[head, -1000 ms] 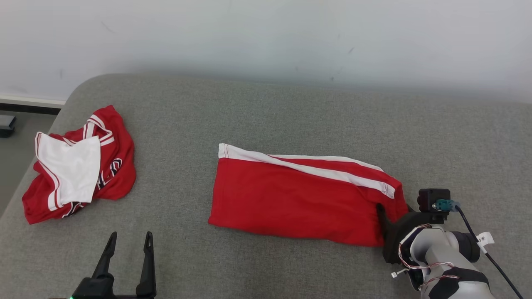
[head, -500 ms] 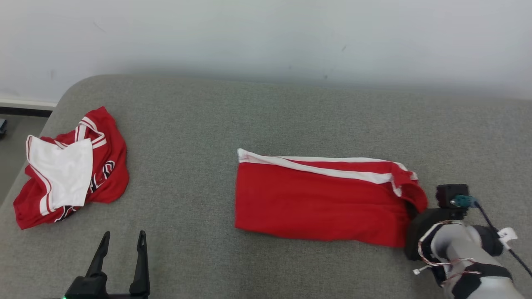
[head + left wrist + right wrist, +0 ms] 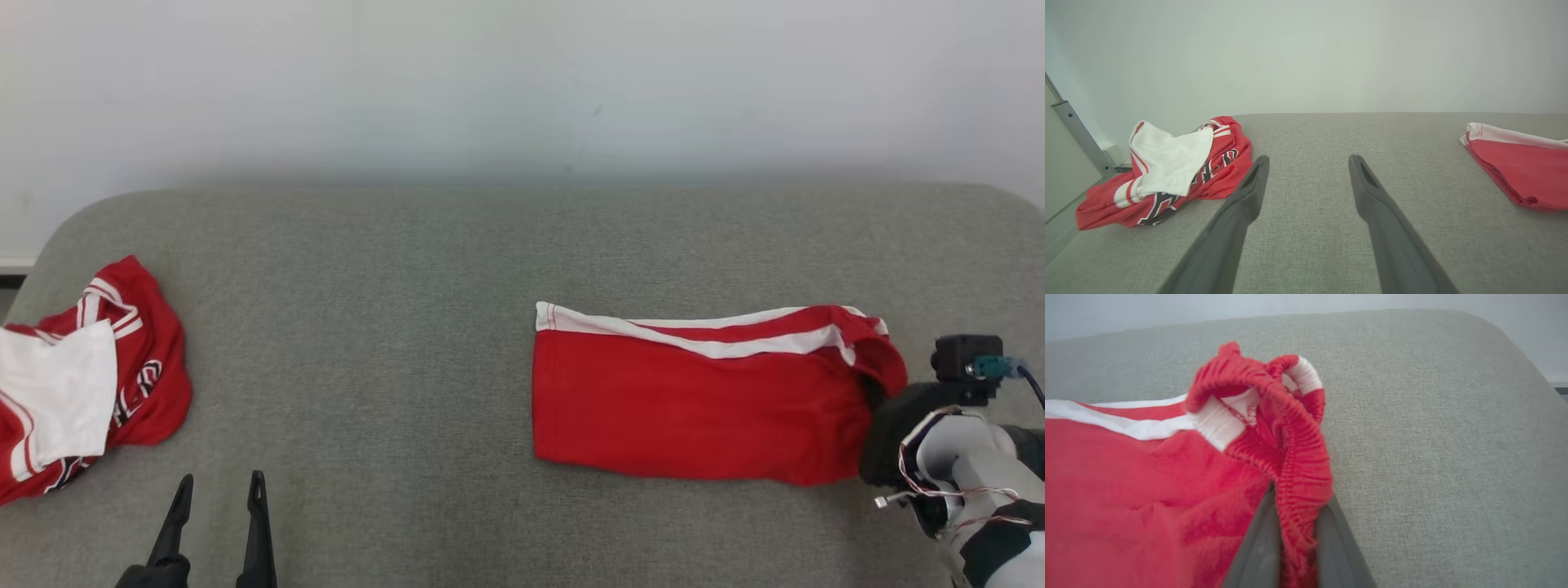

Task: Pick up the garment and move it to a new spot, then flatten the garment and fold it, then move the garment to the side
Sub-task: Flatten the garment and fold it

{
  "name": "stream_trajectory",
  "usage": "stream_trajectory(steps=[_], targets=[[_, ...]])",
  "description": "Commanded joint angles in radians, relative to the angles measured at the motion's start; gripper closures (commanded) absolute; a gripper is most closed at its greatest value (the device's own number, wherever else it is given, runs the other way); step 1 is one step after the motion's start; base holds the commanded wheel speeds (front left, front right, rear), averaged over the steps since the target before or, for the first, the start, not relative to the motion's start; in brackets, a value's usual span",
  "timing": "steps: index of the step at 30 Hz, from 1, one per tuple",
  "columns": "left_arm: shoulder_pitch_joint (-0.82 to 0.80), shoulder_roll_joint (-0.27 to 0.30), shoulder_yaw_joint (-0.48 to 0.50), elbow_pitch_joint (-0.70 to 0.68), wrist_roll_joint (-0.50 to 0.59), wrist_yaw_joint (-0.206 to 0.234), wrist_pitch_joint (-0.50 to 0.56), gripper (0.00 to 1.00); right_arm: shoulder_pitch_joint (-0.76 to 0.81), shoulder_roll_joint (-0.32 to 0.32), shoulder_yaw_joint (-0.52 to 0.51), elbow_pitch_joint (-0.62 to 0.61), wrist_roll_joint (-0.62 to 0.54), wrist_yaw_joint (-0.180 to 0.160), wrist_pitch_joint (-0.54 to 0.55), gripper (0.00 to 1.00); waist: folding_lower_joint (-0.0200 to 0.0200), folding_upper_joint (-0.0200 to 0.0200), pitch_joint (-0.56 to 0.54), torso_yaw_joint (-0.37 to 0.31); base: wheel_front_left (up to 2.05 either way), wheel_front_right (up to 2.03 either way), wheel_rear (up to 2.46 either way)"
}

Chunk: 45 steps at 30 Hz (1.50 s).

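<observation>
The garment [image 3: 694, 400] is a pair of red shorts with a white side stripe, lying folded flat right of centre on the grey padded surface [image 3: 392, 269]. My right gripper [image 3: 872, 394] is at its right end, shut on the gathered red waistband [image 3: 1298, 457], which is lifted and bunched above the fingers [image 3: 1255, 547]. The shorts' left hem also appears at the right of the left wrist view as the garment [image 3: 1515, 167]. My left gripper [image 3: 220, 483] hovers open and empty near the front left, fingers [image 3: 1249, 204] spread over bare cloth.
A crumpled red and white jersey [image 3: 82, 384] lies at the far left edge, also seen as the jersey [image 3: 1167, 171]. A pale wall [image 3: 522, 82] backs the surface. The surface's rounded right corner [image 3: 1515, 347] is close beyond the waistband.
My right gripper has shut on the waistband and dragged the shorts to the right, away from the jersey. The head camera has turned right with it. The left gripper stays open.
</observation>
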Motion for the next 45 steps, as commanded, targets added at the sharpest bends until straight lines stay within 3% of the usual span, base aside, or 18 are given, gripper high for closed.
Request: stream_trajectory(steps=[1,10,17,29,43,45], targets=[[0.018,-0.002,0.004,-0.004,-0.003,0.000,-0.003,0.00,-0.005,0.005,0.001,-0.013,0.021,-0.003,0.009,1.00,0.0000,-0.0001,-0.008,-0.022,0.00,0.00,0.00],[0.027,-0.006,0.020,-0.004,-0.002,-0.005,-0.003,0.00,0.020,0.046,-0.012,-0.285,0.395,-0.003,0.273,1.00,0.0000,-0.0001,-0.034,-0.044,0.00,0.00,0.00],[0.026,-0.012,0.015,0.002,-0.007,-0.007,-0.003,0.00,0.026,0.114,-0.038,-0.362,0.522,-0.003,0.396,1.00,0.0000,-0.0001,-0.045,-0.032,0.00,0.00,0.00],[-0.009,-0.020,-0.032,0.014,-0.016,-0.001,-0.003,0.00,-0.069,0.280,-0.013,-0.234,0.449,-0.003,0.442,1.00,0.0000,-0.0001,-0.028,0.024,0.00,0.00,0.00],[-0.047,-0.021,-0.096,0.037,-0.043,0.015,-0.003,0.00,-0.174,0.334,-0.018,0.014,0.307,-0.003,0.324,1.00,0.0000,-0.0001,-0.002,0.089,0.00,0.00,0.00],[-0.050,-0.021,-0.097,0.039,-0.046,0.017,-0.003,0.00,-0.182,0.343,-0.010,0.025,0.302,-0.003,0.316,0.51,0.0000,-0.0001,-0.002,0.090,0.00,0.00,0.00]])
